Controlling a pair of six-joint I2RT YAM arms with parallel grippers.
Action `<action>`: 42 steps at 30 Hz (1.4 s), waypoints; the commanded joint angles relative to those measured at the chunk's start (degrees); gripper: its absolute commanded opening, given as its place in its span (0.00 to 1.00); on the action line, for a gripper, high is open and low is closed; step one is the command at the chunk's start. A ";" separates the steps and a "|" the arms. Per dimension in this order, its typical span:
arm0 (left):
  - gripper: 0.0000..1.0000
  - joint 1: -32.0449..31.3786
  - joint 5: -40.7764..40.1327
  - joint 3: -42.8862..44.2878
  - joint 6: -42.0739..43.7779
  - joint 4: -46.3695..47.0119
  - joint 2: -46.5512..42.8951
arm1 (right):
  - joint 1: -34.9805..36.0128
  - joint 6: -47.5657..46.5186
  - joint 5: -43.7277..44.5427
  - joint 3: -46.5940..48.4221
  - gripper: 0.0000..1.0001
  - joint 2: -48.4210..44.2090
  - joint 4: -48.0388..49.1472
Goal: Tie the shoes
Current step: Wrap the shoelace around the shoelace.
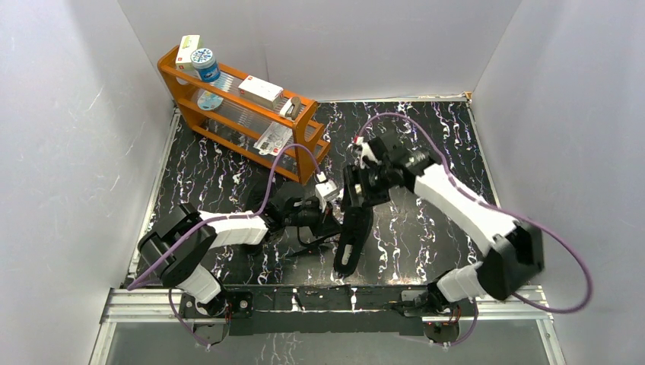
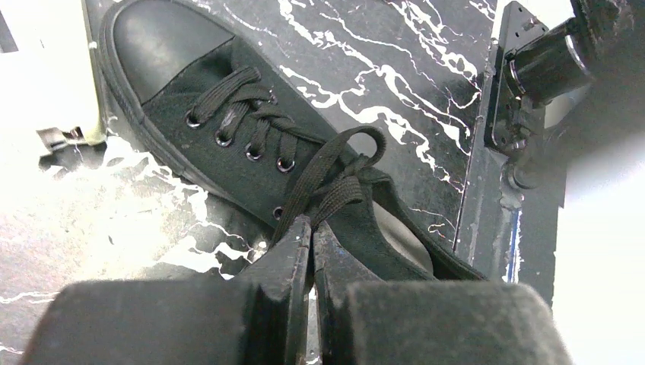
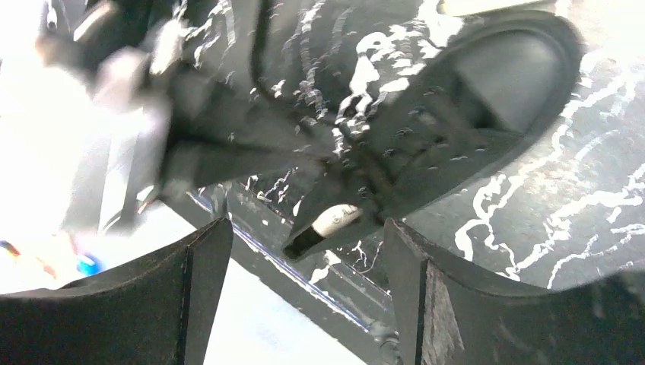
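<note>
My left claw [image 2: 312,239] is pressed together on the lace [image 2: 335,163] of the black shoe [image 2: 220,122], which lies on the near side of the orange rack [image 1: 243,114]. My right claw [image 3: 304,236] hangs spread above. Too sharp a tug may slip the lace free or drag the shoe.
</note>
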 commanded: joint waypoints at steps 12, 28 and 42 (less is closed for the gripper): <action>0.00 4.10 10.67 7.35 -1.66 -9.35 6.44 | 38.48 -9.82 20.17 -21.44 0.66 -24.28 33.74; 0.00 4.27 9.93 10.85 5.51 -14.22 8.70 | 47.40 -24.41 39.93 -14.19 0.58 5.07 42.79; 0.00 4.72 15.13 11.40 17.13 -19.47 7.39 | 44.49 -36.91 39.40 -20.04 0.47 8.00 52.67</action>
